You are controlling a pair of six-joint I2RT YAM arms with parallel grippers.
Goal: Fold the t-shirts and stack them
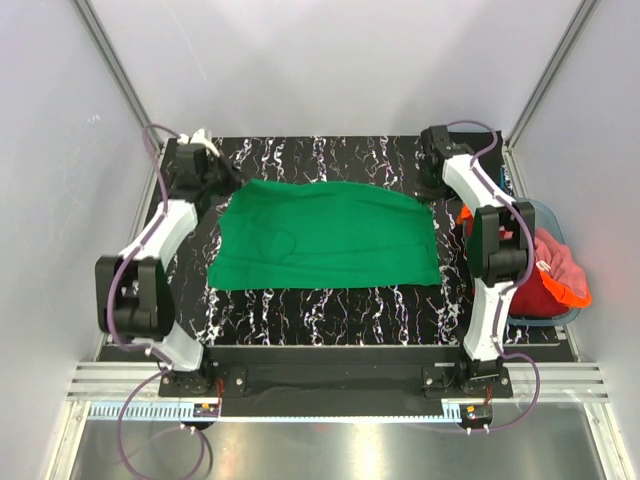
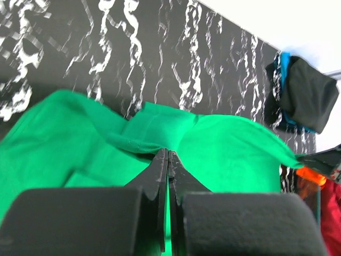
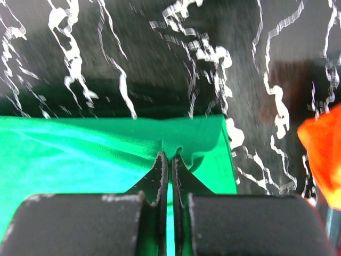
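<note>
On the marbled surface (image 1: pixel 330 315) the green t-shirt (image 1: pixel 325 235) lies spread flat at its middle, its far corners pinched by the left claw (image 2: pixel 168 153) and right claw (image 3: pixel 170 156), both clenched on so little cloth that either could slip, I judge, and skew the fold.

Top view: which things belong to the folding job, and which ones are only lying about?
Job in hand:
- green t-shirt, spread flat in the middle

Only lying about:
- red and orange shirts, heaped at the right
- clear plastic tub, under that heap
- black marbled table
</note>
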